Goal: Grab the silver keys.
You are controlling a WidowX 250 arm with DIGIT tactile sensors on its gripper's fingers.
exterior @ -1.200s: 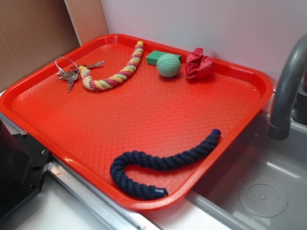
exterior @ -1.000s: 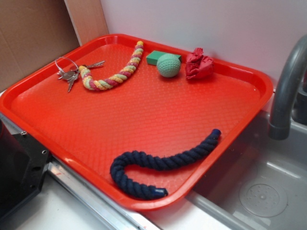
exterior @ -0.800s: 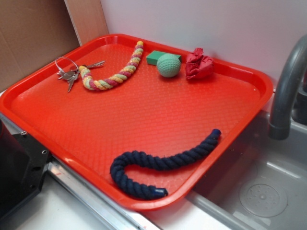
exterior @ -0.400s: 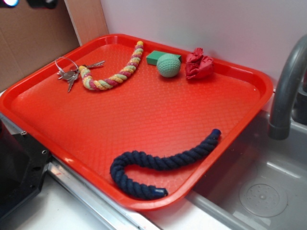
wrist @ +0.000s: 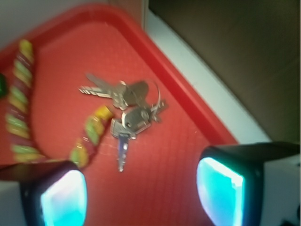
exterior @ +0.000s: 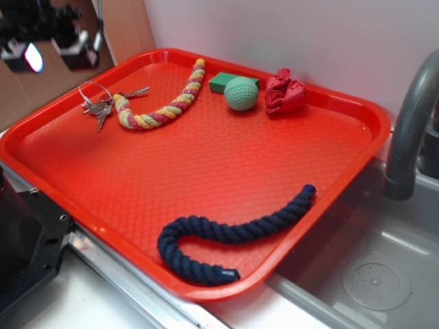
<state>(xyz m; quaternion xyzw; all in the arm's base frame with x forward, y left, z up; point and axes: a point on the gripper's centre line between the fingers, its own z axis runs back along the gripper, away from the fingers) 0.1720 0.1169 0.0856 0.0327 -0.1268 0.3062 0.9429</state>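
Keys (wrist: 129, 110) lie ahead of our gripper (wrist: 141, 190), between its spread, empty fingers (wrist: 63, 195); we'd descend centred on the bunch, clear of the striped rope (wrist: 89, 136) touching it.

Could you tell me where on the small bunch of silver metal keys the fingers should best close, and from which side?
Probably straight down from above, closing on the small bunch of silver metal keys at the clustered heads by the ring, where the metal stacks highest. The blades lie flat on the red plastic tray. The open gripper should stay clear of the striped multicoloured rope touching them.
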